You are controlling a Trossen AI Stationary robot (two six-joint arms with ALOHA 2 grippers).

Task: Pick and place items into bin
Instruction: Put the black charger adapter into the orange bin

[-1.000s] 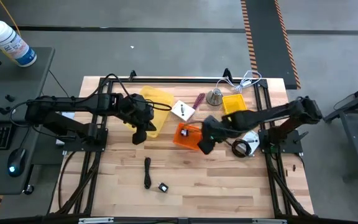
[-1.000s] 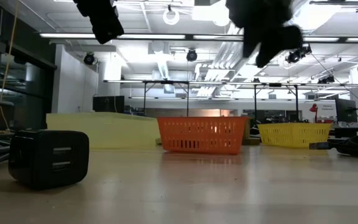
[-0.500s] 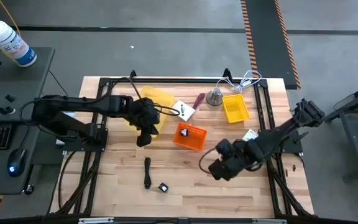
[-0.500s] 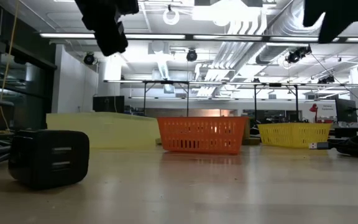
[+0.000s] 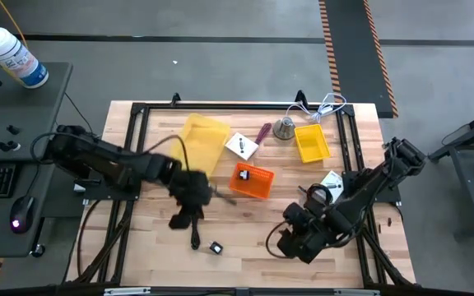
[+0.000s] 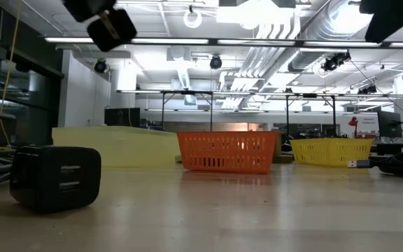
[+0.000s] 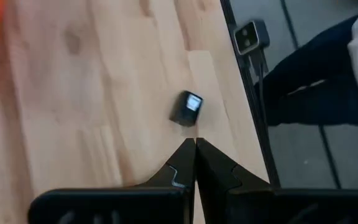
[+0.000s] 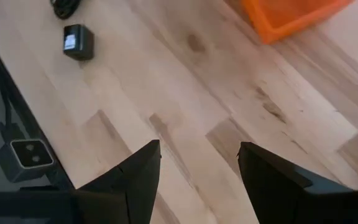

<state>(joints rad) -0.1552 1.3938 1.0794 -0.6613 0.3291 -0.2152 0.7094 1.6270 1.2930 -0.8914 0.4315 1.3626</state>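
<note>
My left gripper (image 5: 180, 220) is shut and hovers above the table beside a short black cable (image 5: 194, 238); its closed tips (image 7: 195, 144) point toward a small black-and-white cube (image 7: 186, 107). That cube (image 5: 216, 247) stands on the table near the near edge and shows large in the low view (image 6: 54, 176). My right gripper (image 5: 290, 243) is open and raised to the cube's right, holding nothing (image 8: 197, 155). A white card (image 5: 242, 145) and a maroon-handled tool (image 5: 263, 132) lie by the orange bin (image 5: 251, 179). Another card (image 5: 330, 179) and a coiled cable (image 5: 318, 195) lie to the right.
A pale yellow bin (image 5: 204, 137) and a bright yellow bin (image 5: 312, 141) stand toward the far edge, with a silver bell-shaped object (image 5: 284, 127) between them. A black frame rail (image 5: 245, 105) borders the table. Bare wood lies between the two grippers near the near edge.
My left gripper has moved from beside the pale yellow bin toward the table's near edge and now hangs by the black cable. My right gripper has swung away from the orange bin toward the near edge, ending to the right of the cube.
</note>
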